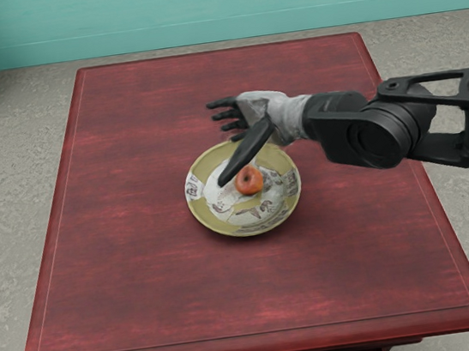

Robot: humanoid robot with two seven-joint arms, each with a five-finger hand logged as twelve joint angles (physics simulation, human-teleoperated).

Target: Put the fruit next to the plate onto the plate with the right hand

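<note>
From my console: on the dark red wooden table [136, 284] sits the round yellow-rimmed patterned plate [243, 230], with the small reddish-orange round fruit [249, 180] lying on it; right hand [251, 119] hovers above, fingers spread, gripping nothing

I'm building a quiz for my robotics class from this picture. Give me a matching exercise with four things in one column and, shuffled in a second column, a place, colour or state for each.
Column one:
1. fruit
2. plate
3. right hand
4. table

Column two:
A. dark red top
B. fingers spread, over the plate's far edge
C. lying on the plate
D. yellow-green rim, near the middle of the table

Pairs: 1-C, 2-D, 3-B, 4-A
</note>
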